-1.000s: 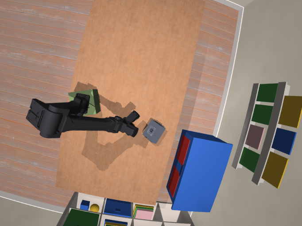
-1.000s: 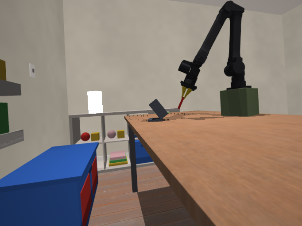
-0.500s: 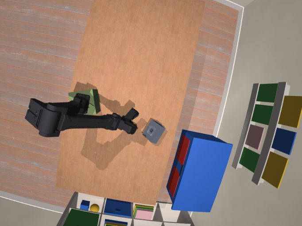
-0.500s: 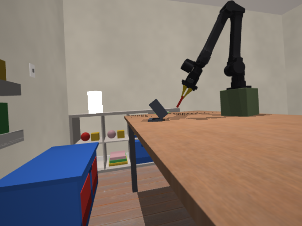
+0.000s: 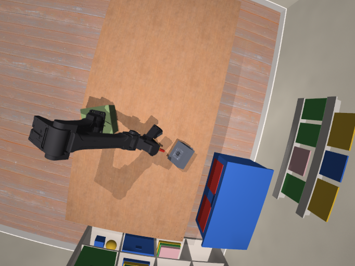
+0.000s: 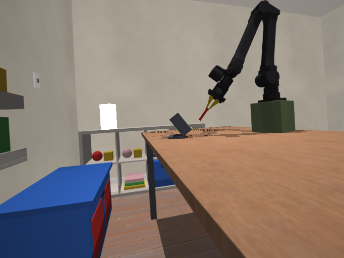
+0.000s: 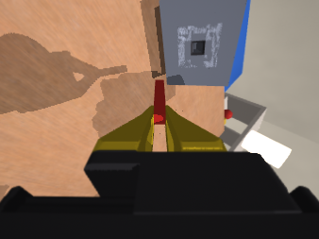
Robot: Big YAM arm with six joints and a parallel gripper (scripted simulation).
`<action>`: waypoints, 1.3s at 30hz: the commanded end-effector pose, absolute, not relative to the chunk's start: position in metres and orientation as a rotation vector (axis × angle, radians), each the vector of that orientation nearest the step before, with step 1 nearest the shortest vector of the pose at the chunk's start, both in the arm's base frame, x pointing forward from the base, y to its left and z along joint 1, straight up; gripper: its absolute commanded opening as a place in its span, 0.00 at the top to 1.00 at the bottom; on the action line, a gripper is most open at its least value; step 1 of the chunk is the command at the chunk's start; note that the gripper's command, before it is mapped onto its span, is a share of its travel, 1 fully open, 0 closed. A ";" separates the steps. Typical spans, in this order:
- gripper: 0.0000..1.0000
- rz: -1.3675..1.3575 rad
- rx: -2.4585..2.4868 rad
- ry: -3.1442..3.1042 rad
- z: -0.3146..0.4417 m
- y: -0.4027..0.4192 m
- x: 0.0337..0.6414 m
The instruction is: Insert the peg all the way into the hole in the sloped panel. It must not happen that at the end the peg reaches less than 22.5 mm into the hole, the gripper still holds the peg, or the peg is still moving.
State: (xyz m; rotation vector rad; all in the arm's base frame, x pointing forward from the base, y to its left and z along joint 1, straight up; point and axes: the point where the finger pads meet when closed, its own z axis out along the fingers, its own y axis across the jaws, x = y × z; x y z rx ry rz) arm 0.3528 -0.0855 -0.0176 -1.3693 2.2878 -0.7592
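The grey sloped panel stands on the table near its right edge, with a small dark square hole in its face. It also shows in the side view and the wrist view, with the hole facing me. My gripper with yellow fingers is shut on the red peg and holds it tilted in the air, a short way from the panel. In the wrist view the peg points toward the panel's lower edge, below and left of the hole. In the top view the peg's tip stands apart from the panel.
The arm's green base block sits at the table's left edge. A blue cabinet with red drawers stands off the table to the right. A white shelf unit with balls and blocks stands beyond the table's end.
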 end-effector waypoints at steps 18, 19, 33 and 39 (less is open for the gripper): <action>1.00 -0.896 -1.398 2.115 -0.001 -0.070 0.355; 1.00 -0.911 -1.390 2.098 0.003 -0.070 0.362; 1.00 -0.981 -1.394 2.011 0.011 -0.062 0.354; 1.00 -1.029 -1.375 1.949 0.024 -0.059 0.361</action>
